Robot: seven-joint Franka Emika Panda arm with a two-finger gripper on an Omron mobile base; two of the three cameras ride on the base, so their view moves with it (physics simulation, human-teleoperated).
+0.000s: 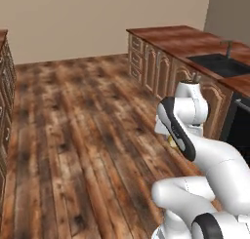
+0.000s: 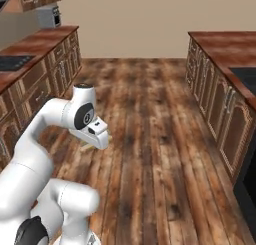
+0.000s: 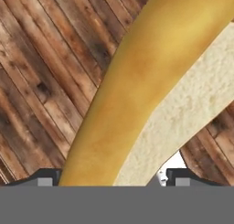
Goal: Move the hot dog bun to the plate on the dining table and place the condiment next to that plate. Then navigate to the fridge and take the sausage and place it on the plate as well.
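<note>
we carry the bun [image 3: 137, 104] in our hand [image 3: 109, 179], clamped between the finger tips, above the floor [image 1: 73, 135] with a counter [image 1: 180, 40] at two o'clock. a jolt while driving could shake it loose.

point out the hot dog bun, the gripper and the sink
hot dog bun [image 3: 137, 95]: hand view, golden-brown crust.
gripper [image 3: 107, 178]: hand view, midway between the two dark fingertips, closed around the bun.
sink [image 1: 220, 65]: left base view, dark basin in the counter.
</note>
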